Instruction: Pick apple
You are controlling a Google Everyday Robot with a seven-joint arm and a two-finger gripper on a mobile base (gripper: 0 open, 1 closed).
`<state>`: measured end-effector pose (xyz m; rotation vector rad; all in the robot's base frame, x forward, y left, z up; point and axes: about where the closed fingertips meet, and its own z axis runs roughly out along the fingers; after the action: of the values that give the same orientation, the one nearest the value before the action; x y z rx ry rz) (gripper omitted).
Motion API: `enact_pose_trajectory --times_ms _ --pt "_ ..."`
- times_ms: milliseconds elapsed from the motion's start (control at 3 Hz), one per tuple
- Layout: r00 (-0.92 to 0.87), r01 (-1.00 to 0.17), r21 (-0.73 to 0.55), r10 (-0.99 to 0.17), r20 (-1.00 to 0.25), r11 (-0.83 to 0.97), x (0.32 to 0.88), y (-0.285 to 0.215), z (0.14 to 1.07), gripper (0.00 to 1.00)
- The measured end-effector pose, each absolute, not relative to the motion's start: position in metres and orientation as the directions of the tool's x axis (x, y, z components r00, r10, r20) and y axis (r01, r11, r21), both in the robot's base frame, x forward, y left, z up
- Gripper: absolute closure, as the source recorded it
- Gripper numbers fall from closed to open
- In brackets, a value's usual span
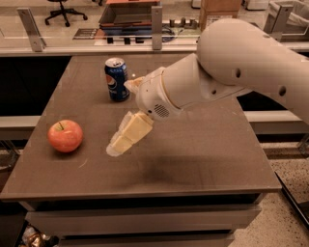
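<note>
Above the middle of the dark brown rectangular table (203, 159), the robot's pale two-finger gripper (120, 116) hangs with its jaws spread wide and nothing between them. One cream-coloured finger (126, 137) slants down and to the left, well above the tabletop; the other pokes out just beside the can. Behind them the bulky white arm (241, 62) reaches in from the right. Left of the lower finger, and well apart from it, the round red-orange apple (65, 135) with yellowish patches and a short stem sits upright near the table's left edge. The blue cylindrical soda can (117, 79) stands upright farther back. Beyond the table a black office chair (60, 9) stands on the floor.
</note>
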<state>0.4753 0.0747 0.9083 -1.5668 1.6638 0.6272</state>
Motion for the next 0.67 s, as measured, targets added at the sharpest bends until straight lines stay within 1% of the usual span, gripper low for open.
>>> enact_pose_trajectory --times_ms 333,667 --pt "0.021 -0.984 -0.128 -0.627 -0.779 0.126 0.483 0.085 0.897 0.0" --pt "0.02 -0.988 -0.111 -0.608 -0.794 0.112 0.493 0.102 0.884 0.0"
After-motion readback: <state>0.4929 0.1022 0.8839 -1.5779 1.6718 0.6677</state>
